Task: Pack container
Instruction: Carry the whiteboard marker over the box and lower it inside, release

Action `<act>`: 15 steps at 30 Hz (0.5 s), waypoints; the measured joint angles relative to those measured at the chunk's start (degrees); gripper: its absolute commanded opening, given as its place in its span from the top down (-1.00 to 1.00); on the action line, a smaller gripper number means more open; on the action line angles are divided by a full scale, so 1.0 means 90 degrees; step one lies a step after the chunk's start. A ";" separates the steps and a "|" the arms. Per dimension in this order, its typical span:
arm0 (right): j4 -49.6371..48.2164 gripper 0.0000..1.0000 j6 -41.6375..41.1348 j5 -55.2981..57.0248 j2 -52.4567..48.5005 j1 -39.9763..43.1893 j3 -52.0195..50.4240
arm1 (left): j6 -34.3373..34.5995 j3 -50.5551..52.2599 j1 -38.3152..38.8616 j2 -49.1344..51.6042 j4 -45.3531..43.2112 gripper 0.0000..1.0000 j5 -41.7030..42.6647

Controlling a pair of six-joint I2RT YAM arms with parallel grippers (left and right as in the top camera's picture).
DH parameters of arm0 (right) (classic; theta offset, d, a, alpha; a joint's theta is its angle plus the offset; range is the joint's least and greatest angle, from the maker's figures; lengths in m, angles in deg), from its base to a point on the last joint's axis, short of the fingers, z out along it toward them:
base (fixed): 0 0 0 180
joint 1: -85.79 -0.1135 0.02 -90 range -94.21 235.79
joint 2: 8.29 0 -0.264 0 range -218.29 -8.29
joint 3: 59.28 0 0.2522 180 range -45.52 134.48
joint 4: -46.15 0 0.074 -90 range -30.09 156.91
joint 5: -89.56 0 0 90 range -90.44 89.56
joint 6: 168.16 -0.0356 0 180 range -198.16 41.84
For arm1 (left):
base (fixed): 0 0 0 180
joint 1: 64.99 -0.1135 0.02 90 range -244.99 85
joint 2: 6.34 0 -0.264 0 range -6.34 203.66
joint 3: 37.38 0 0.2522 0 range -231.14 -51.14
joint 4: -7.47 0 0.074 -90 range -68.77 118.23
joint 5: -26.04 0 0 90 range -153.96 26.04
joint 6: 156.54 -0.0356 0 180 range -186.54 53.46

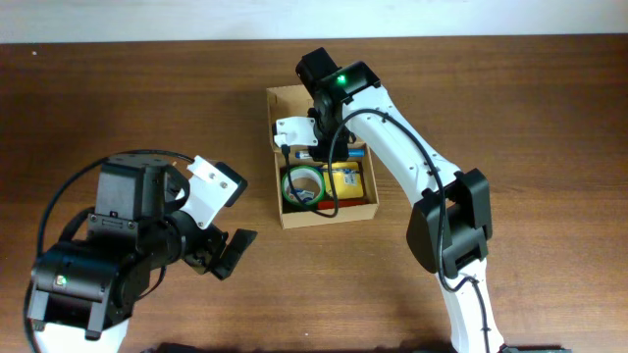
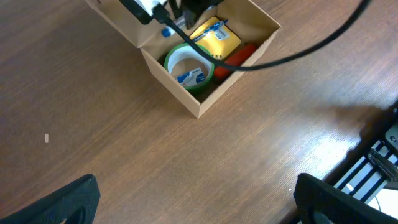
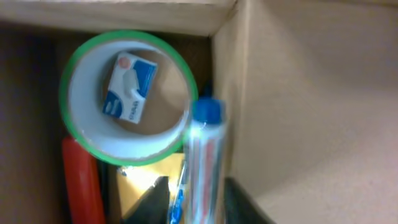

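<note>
The tan cardboard container [image 1: 324,218] stands open at the table's middle, its flap folded back on the far side. It holds a green tape roll [image 1: 302,186] with a small blue-and-white packet [image 3: 129,86] inside the ring, a yellow pack [image 1: 348,181] and a red item [image 3: 81,180]. My right gripper [image 1: 329,147] is down in the container and is partly open at a silver pen with a blue cap [image 3: 202,155], beside the flap-side wall. My left gripper [image 2: 199,205] is open and empty above bare table, to the left of the container [image 2: 199,106].
The right arm's black cable [image 2: 298,50] loops over the container. The left arm's bulk [image 1: 108,255] fills the lower left of the overhead view. The table's edge and a dark frame [image 2: 373,168] lie to the right in the left wrist view.
</note>
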 measured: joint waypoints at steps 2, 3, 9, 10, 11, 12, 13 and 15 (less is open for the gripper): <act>0.0005 0.27 0.0000 -0.0017 0.0000 0.0000 0.0000 | 0.0000 0.0000 0.0000 0.0000 0.0000 -0.99 0.0000; 0.0007 0.26 0.0005 -0.0029 0.0000 0.0000 0.0000 | 0.0000 0.0000 0.0000 0.0000 0.0000 -0.99 0.0000; 0.0019 0.26 0.0010 -0.0056 0.0000 0.0000 0.0000 | 0.0000 0.0000 0.0000 0.0000 -0.0002 -0.99 0.0000; 0.0024 0.26 -0.0002 -0.0056 0.0000 0.0000 0.0000 | 0.0000 0.0000 0.0000 0.0000 0.0000 -0.99 0.0000; 0.0034 0.27 -0.0046 -0.0056 0.0000 0.0000 0.0000 | 0.0000 0.0000 0.0000 0.0000 0.0000 -0.99 0.0000; 0.0041 0.28 -0.0090 -0.0056 0.0000 0.0000 0.0000 | 0.0000 0.0000 0.0000 0.0000 0.0000 -0.99 0.0000; 0.0039 0.31 -0.0151 -0.0056 0.0000 0.0000 0.0000 | 0.0000 0.0000 0.0000 0.0000 0.0000 -0.99 0.0000; 0.0039 0.51 -0.0289 -0.0058 0.0000 0.0000 0.0000 | 0.0000 0.0000 0.0000 0.0000 0.0000 -0.99 0.0000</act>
